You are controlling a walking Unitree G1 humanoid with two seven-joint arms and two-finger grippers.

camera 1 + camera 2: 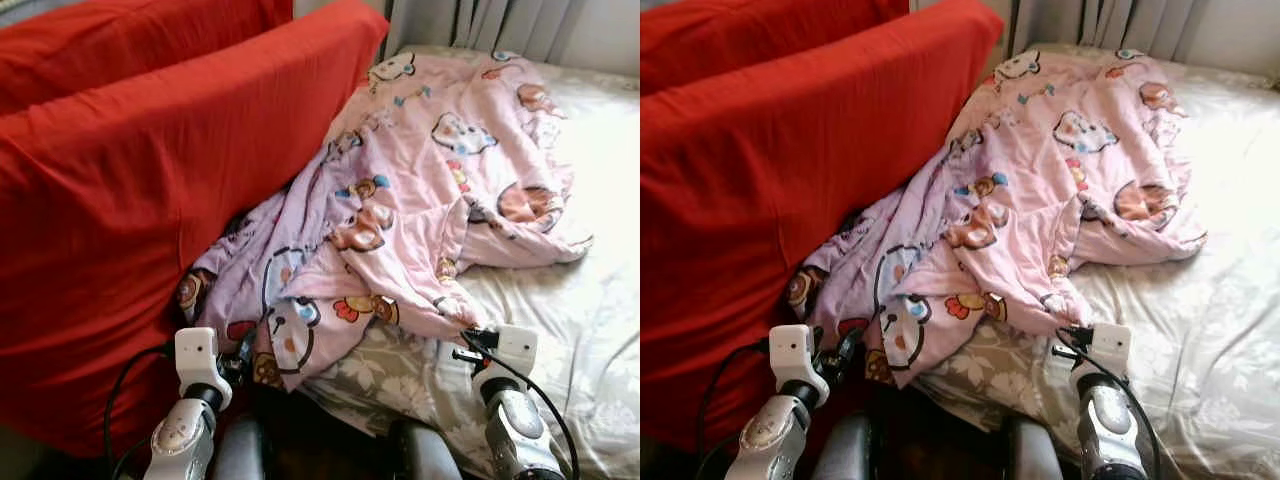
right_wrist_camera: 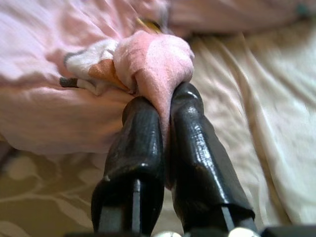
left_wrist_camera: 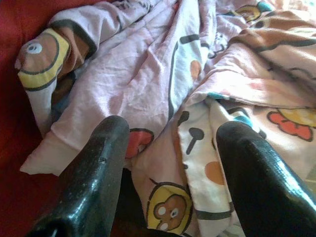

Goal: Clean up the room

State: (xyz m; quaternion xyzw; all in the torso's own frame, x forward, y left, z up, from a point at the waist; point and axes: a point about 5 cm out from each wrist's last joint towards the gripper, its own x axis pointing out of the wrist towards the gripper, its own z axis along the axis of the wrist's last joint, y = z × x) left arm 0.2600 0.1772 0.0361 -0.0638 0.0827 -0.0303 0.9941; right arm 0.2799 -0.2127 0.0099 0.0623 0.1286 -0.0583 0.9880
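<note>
- Right wrist view: the right gripper is clenched on a bunched fold of the pink blanket, its two black fingers pressed together with cloth between them.
- Left gripper is spread wide at the blanket's near left corner, grasping nothing.
- That blanket lies crumpled across the bed, leaning against the red cushion on the left.
- Grey curtain hangs at the far side.

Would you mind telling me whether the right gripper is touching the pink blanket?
Touching. In the right wrist view the right gripper has its fingers shut on a bunched fold of the blanket, with the cloth pinched between them.
</note>
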